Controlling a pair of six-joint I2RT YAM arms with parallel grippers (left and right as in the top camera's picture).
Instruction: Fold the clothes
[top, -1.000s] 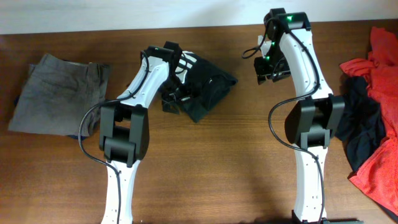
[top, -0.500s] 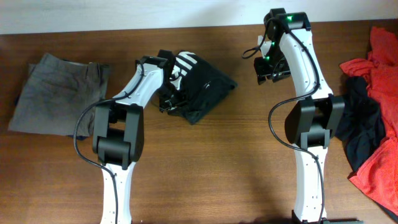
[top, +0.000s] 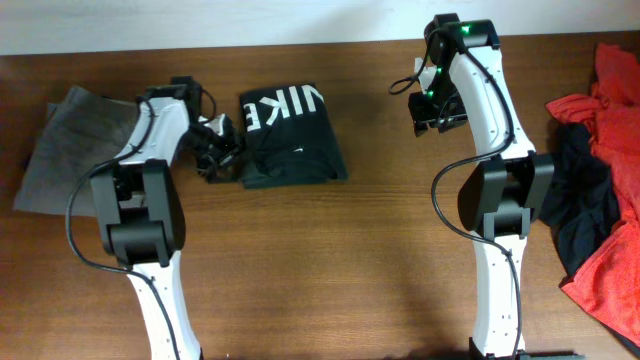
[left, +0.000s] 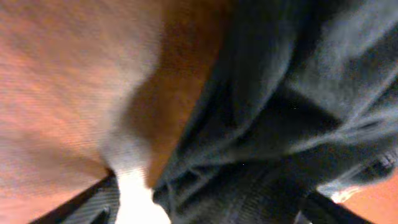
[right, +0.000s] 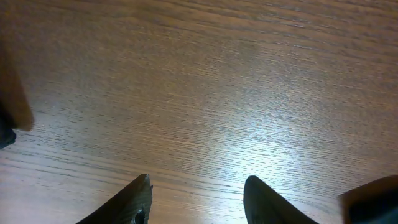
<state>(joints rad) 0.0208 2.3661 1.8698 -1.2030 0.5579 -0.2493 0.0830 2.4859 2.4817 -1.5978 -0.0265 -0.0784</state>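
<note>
Well, from above, the black NIKE top (top: 295, 140) is lying folded flat near the far edge of the table (top: 330, 260), toward its left side. The left gripper (top: 215, 152) is sitting right at the top's left side. The right gripper (top: 432, 112) is hanging over bare wood by the far edge. A red garment (top: 610, 250) and a plain black garment (top: 580, 200) are waiting at the right edge.

In the left wrist view, dark cloth is filling the space between the fingers (left: 99, 202). They are not squeezing it yet. If they grab too many layers, pulling could mess up the fold.

In the right wrist view, the fingers are spread with nothing between.
</note>
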